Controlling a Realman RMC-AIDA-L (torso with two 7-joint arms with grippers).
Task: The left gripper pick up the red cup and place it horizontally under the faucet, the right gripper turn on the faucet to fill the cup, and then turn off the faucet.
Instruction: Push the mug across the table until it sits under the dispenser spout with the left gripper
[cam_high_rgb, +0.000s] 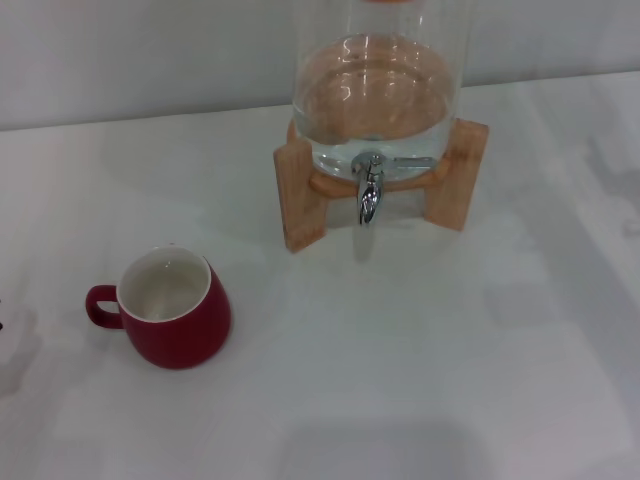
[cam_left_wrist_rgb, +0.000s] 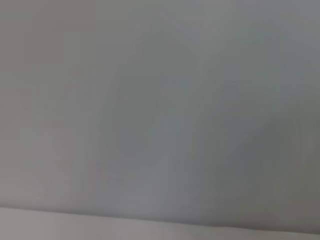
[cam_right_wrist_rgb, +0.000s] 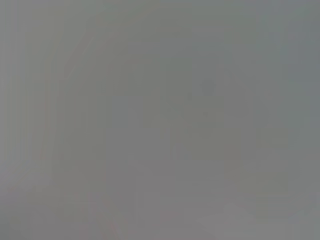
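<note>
The red cup (cam_high_rgb: 175, 312) stands upright on the white table at the left front, its white inside empty and its loop handle pointing left. The faucet (cam_high_rgb: 370, 190) is a chrome tap on the front of a clear glass dispenser (cam_high_rgb: 378, 90), its spout pointing down and its thin lever sticking out to the right. The cup is well to the left of and nearer than the spout. Neither gripper shows in the head view. Both wrist views show only a blank grey-white surface.
The dispenser holds water and sits on a wooden stand (cam_high_rgb: 300, 190) at the back middle of the white table (cam_high_rgb: 450, 350). A pale wall runs behind the table.
</note>
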